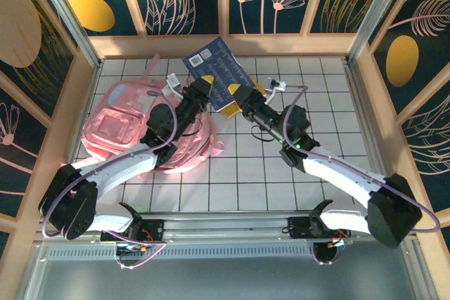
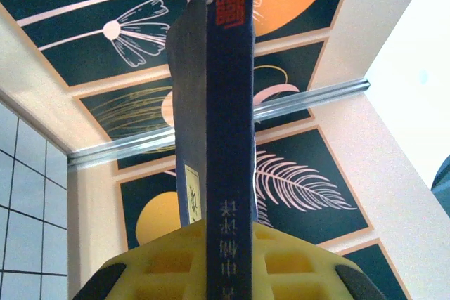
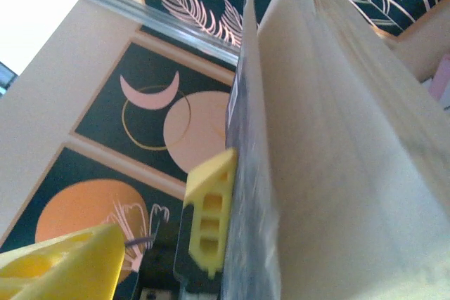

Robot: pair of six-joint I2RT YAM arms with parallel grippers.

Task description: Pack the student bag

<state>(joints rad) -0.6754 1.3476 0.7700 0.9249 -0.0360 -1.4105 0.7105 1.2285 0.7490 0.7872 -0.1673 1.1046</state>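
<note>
On the left half of the white tiled table (image 1: 281, 180), the student bag (image 1: 123, 128) lies flat. Its pink bulk is close to the left wooden rail (image 1: 83, 110), and the left arm reaches over its right side. The tiles in front of the bag, through the centre and across the whole right side, are bare and leave open room. Toward the back centre, a dark blue book (image 1: 218, 68) is raised between the two arms, with its far corner close to the back rail (image 1: 225, 46). The left gripper (image 1: 200, 90) is clamped on the book. The left wrist camera looks straight up the printed spine, with a red label near the top, gripped between yellow fingers (image 2: 176, 258). The overhead camera instead gives the cover face and its white printed squares. The right gripper (image 1: 242, 96) meets the book's opposite edge. In the right wrist view, the larger yellow finger (image 3: 63, 265) stands apart from the cover, so the jaws read as open, astride the book. That view alone gives the pale page edges, and a smaller yellow finger (image 3: 209, 219) touches the cover farther up.
</note>
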